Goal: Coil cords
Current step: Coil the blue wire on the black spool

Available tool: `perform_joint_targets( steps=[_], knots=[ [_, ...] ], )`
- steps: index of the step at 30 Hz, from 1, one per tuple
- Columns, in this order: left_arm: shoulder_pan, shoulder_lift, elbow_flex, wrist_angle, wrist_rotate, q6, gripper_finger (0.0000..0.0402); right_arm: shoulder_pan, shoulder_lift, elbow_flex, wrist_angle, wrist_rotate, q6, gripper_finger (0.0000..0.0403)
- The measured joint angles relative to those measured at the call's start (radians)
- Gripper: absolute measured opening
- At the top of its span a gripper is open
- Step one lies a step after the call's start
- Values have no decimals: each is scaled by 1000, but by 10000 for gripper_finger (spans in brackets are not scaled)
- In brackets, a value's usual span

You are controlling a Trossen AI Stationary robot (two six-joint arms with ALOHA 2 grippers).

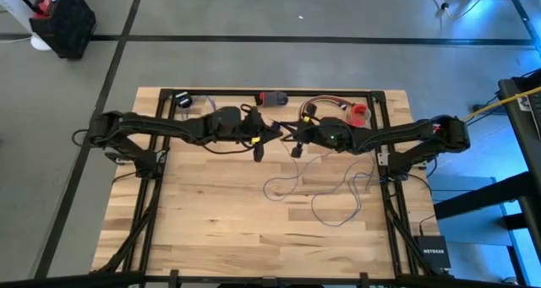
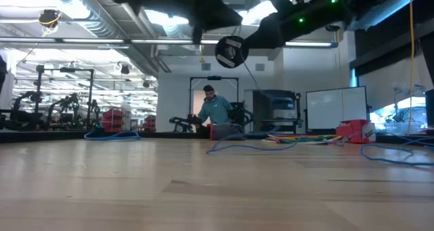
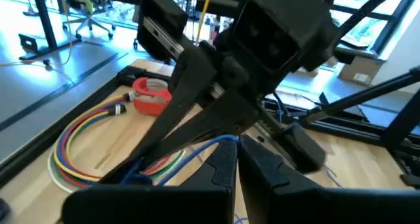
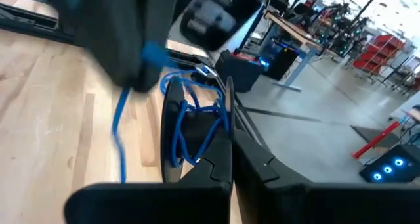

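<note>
Two arms (image 1: 169, 129), one grey-lilac wire (image 1: 334, 191), one red tape roll (image 1: 361, 114).

Left arm: we see it reach in from the left edge, stretched nearly level toward the middle, raised off the bench.
Left gripper (image 1: 259, 144): it sits near the centre, just left of the other one; in its wrist view we find its fingers (image 3: 220, 168) pressed together, jaws closed.
Right arm: it comes in from the right edge, mirroring the left, also lifted.
Right gripper (image 1: 295, 140): close to the left one, the two almost meeting at mid-span; its fingers (image 4: 246, 165) lie flat against each other, jaws closed.
Height: from the low view we see both arms only along the top, high overhead.
</note>
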Motion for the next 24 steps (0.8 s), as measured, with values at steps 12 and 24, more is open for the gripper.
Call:
perform_joint_targets(
  steps=[12, 24],
  knots=[
    [-2, 99, 0, 41, -110, 37, 5, 0, -41, -1, 127, -18, 104, 2],
    [-2, 99, 5, 47, -113, 113, 5, 0, -176, 64, 46, -39, 113, 1]
  ],
)
